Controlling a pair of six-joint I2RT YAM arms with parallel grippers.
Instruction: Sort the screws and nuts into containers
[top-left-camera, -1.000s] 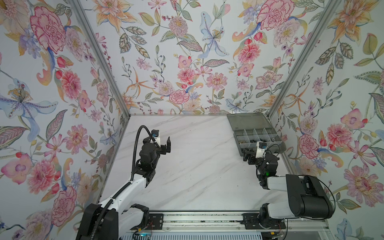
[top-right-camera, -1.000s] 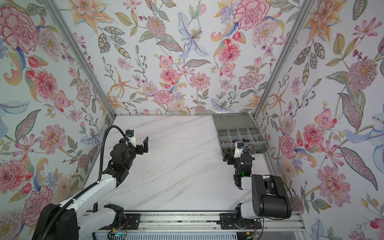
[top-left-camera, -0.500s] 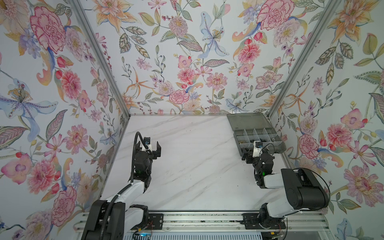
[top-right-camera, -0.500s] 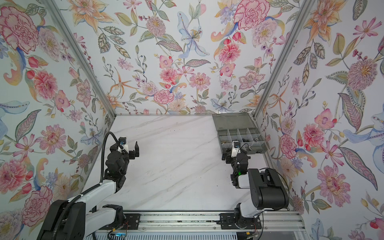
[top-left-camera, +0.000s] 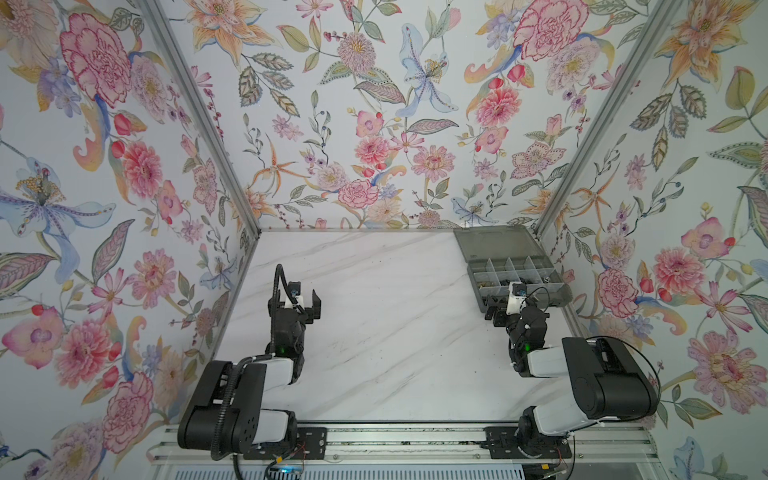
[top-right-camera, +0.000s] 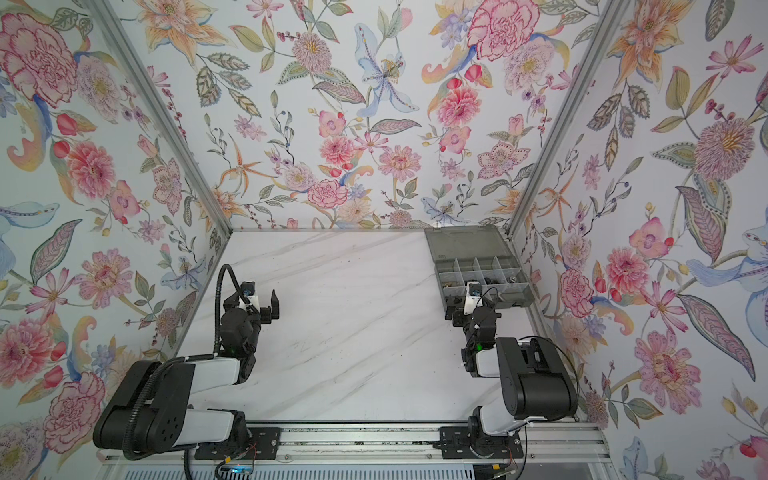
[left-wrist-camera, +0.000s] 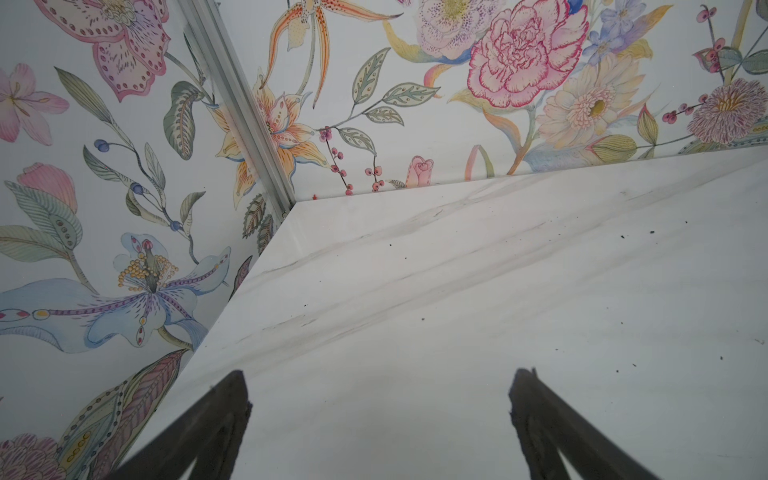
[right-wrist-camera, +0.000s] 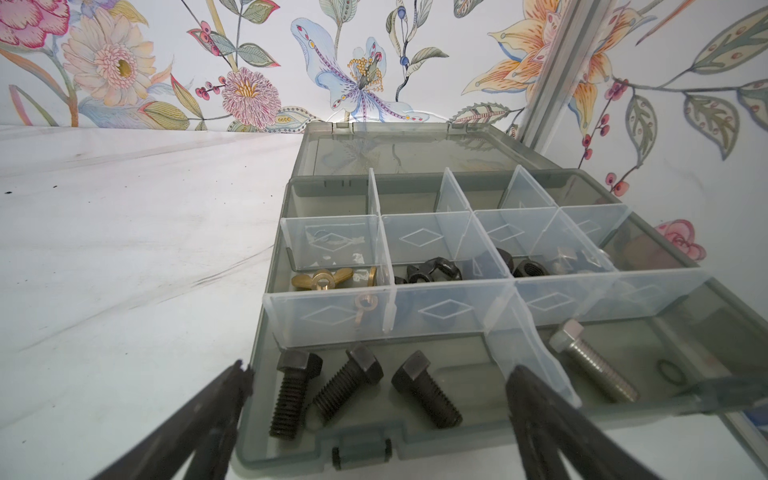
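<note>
The smoky-grey organiser box (top-left-camera: 482, 306) lies at the back right, with its lid (top-left-camera: 494, 243) laid open behind the containers (right-wrist-camera: 453, 249). In the right wrist view, three black screws (right-wrist-camera: 349, 382) lie in the nearest cell. A silver screw (right-wrist-camera: 592, 365) lies in the cell beside them. The nuts fill the middle row: brass winged ones (right-wrist-camera: 322, 279), black winged ones (right-wrist-camera: 432, 270) and black hex ones (right-wrist-camera: 530, 268). My right gripper (right-wrist-camera: 379, 372) (top-left-camera: 496, 311) is open at the box's front edge, holding nothing. My left gripper (left-wrist-camera: 380, 374) (top-left-camera: 309, 303) is open over bare table at the left.
The marble table (top-left-camera: 395, 311) is walled on three sides by floral panels, and small dark specks (left-wrist-camera: 623, 237) dot it. A metal rail (top-left-camera: 374, 440) carrying both arm bases runs along the front edge. The box sits close to the right wall.
The left arm has folded back toward its base. The left gripper has drawn back a little and turned toward the far wall. The right gripper stays open at the box's front.
</note>
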